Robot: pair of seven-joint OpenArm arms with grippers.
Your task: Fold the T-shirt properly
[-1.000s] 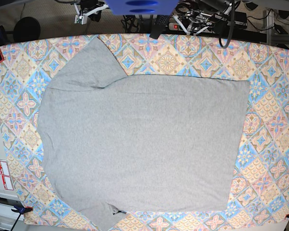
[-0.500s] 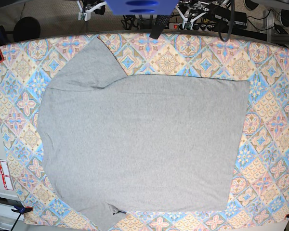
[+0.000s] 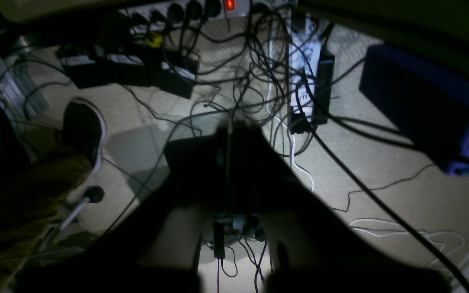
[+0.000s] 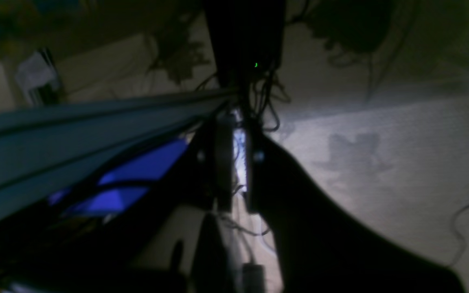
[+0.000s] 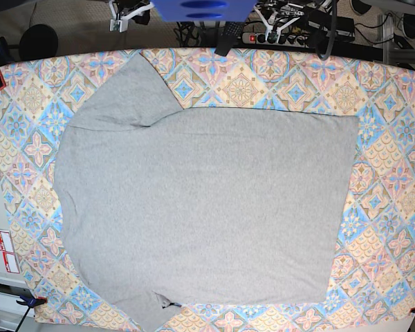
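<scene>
T-shirt (image 5: 207, 207) is lying flat on the patterned tablecloth (image 5: 394, 173), waiting for its first fold.
Both arms are hanging behind the table's far edge, over the cabled floor: the left gripper (image 3: 228, 162) is clenched empty, the right gripper (image 4: 234, 162) is nearly closed on nothing. A good start is gripping one sleeve and hem together, keeping the cloth smooth.
</scene>
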